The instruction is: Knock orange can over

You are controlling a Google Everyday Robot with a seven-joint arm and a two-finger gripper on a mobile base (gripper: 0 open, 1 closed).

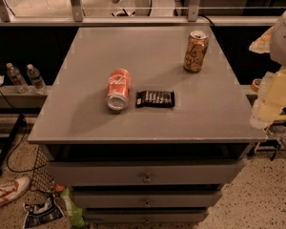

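The orange can [196, 51] stands upright near the far right corner of the grey cabinet top [86, 56]. It is amber-gold with a pale logo and a silver top. My gripper [268, 108] is at the right edge of the view, past the cabinet's right side. It hangs at the end of the pale arm [283, 37], nearer than the can and to its right, well apart from it.
A red Coca-Cola can [118, 89] lies on its side mid-table, with a black snack bar [155, 98] beside it. The cabinet has drawers [145, 175] below. Two water bottles [26, 78] stand on a low shelf at left. A shoe [7, 192] and litter lie on the floor.
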